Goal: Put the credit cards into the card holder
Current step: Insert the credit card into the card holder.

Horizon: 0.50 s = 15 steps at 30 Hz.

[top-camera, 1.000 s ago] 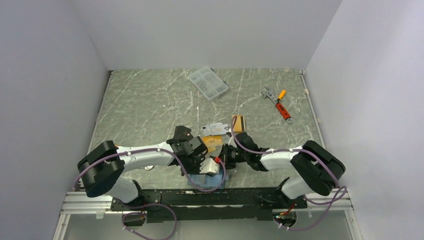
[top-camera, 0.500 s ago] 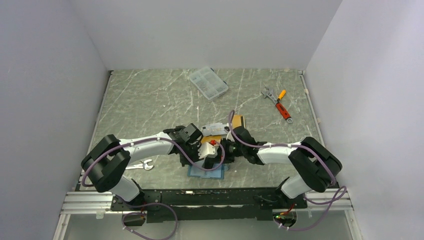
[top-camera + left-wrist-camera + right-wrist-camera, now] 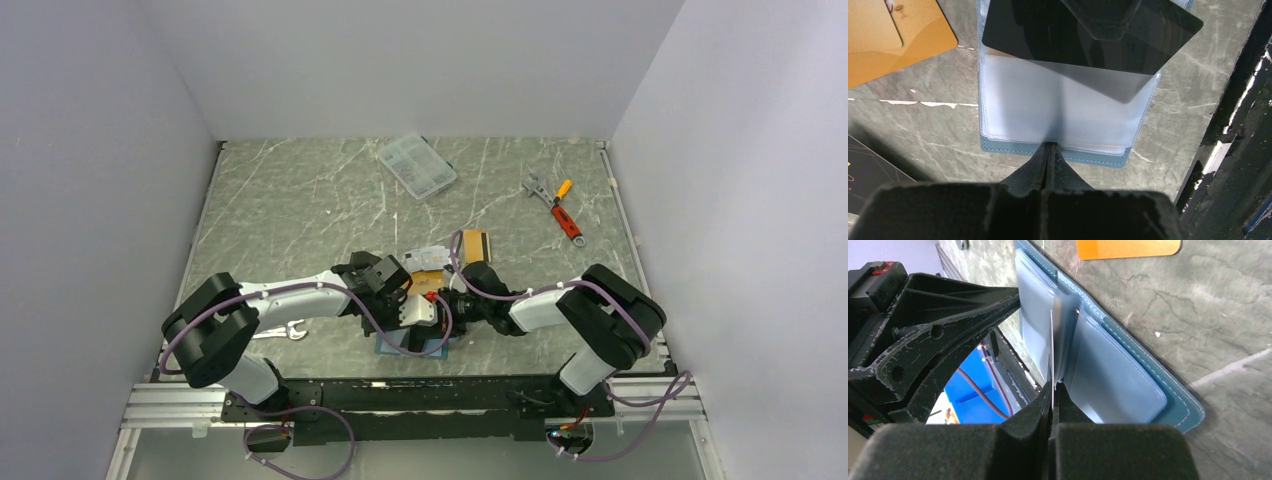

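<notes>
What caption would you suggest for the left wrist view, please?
Left gripper pinches the card holder's clear sleeve while the right gripper holds a dark card partly inside.

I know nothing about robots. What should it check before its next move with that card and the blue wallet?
1. Card holder lies open on the table: ok.
2. Left fingers shut on the edge of the clear sleeve: ok.
3. Right fingers shut on the dark card: ok.
4. Dark card's corner inside the clear sleeve: ok.
5. Dark card square to the sleeve: not ok, skewed.
6. Dark card fully seated: not ok, much sticks out.
</notes>
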Tool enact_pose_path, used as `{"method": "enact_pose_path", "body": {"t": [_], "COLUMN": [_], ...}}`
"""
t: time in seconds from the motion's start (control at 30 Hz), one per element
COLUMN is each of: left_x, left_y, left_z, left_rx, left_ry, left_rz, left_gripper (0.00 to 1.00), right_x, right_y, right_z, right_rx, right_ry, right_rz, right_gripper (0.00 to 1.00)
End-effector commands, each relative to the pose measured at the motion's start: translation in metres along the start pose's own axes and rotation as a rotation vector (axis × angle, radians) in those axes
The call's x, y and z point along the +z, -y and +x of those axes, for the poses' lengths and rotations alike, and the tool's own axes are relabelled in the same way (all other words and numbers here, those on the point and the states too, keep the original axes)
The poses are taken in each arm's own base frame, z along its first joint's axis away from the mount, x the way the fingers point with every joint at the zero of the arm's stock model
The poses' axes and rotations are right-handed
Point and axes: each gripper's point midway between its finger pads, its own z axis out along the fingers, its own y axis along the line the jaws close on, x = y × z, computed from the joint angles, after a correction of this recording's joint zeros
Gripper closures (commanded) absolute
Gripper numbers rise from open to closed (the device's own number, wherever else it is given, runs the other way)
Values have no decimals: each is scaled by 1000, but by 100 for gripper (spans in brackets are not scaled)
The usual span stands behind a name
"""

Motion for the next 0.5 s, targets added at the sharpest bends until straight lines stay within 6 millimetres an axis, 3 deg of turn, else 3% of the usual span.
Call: {"method": "enact_pose_path", "body": {"t": [0.0, 0.47], "left_x": [13, 11], "left_y": [29, 29], "left_z": [39, 35], "left_rx": [0, 22], "left_ry": [-135, -122], "left_rz": [104, 94], "left_gripper": [100, 100], "right_x": [3, 9], "right_y": [13, 22], "right_z": [11, 24], "right_rx": [15, 24], "right_ry": [-39, -153], "right_rz": [26, 46], "right_gripper": [100, 100]}}
